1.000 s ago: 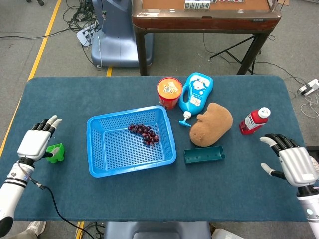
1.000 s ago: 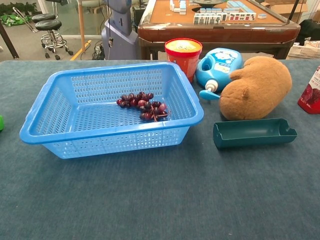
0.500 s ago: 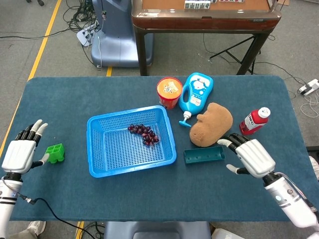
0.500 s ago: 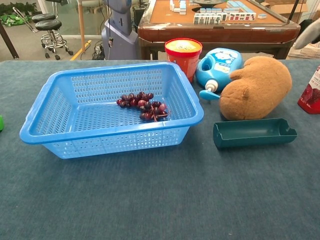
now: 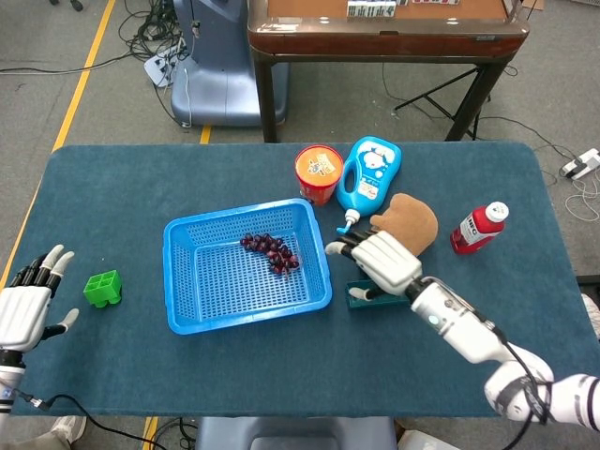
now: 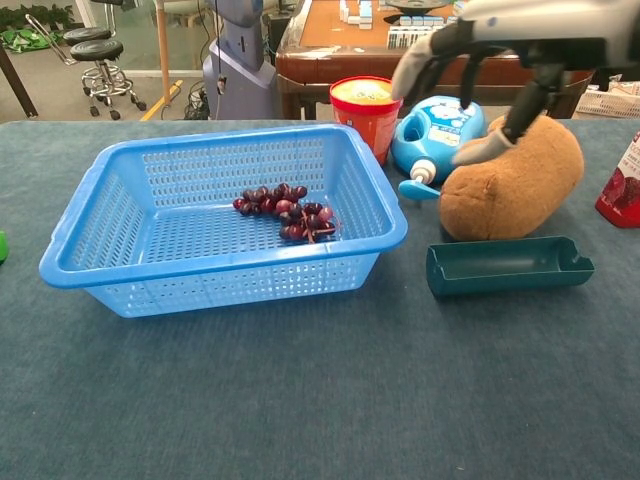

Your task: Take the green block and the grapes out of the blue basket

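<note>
The blue basket (image 5: 192, 314) (image 6: 66, 272) stands left of the table's middle. A bunch of dark grapes (image 5: 271, 251) (image 6: 287, 215) lies inside it, toward its right side. The green block (image 5: 102, 288) rests on the cloth left of the basket; in the chest view only its green edge (image 6: 2, 246) shows. My left hand (image 5: 25, 307) hovers open at the left table edge, apart from the block. My right hand (image 5: 382, 262) (image 6: 478, 60) hangs open with spread fingers above the dark green tray, just right of the basket, holding nothing.
Right of the basket lie a dark green tray (image 5: 382, 295) (image 6: 508, 265), a brown plush toy (image 5: 414, 218) (image 6: 512, 180), a blue bottle (image 5: 369, 176) (image 6: 432, 132), a red cup (image 5: 318, 173) (image 6: 367, 108) and a red bottle (image 5: 479, 227) (image 6: 622, 185). A wooden table (image 5: 384, 28) stands behind.
My right hand has swept left from the right table edge to just beside the basket. My left hand drew back from beside the green block to the left edge.
</note>
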Robot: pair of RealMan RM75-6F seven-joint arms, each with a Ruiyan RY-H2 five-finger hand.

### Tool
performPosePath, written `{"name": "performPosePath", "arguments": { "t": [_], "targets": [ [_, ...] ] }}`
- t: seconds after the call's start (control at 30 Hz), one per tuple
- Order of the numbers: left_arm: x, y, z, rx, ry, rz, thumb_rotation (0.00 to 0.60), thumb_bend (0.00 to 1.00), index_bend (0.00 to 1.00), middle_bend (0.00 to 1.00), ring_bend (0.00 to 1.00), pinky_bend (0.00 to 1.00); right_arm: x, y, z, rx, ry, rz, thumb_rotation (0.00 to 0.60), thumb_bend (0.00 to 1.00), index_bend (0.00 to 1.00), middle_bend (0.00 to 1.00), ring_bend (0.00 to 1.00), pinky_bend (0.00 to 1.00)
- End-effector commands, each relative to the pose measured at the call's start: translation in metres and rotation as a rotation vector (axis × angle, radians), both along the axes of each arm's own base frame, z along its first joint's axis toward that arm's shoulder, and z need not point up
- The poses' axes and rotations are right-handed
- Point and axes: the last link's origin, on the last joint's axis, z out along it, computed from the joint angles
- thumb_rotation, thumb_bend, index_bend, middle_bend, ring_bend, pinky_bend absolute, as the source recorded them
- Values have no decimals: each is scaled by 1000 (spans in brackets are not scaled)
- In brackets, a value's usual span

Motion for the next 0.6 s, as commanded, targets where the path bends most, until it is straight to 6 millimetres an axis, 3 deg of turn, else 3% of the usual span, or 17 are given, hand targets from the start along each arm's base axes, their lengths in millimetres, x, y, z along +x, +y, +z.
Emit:
{"name": "performPosePath", "arguments": {
  "t": [0.03,0.33,0.6],
  "targets": [
    [0,-3,1,0,5,-4,600,297,0,16,75,152,40,-21,-26,36,20,42,600,162,236,261,202,338],
    [4,-7,2,-4,12,-29,600,298,0,17,75,150,89,-54,-82,73,88,1,600,162,236,277,202,338],
    [3,-12,5,-4,17,-26,600,298,0,17,75,150,108,-70,-122,95,147,-54,600,162,236,277,204,338]
  ]
}}
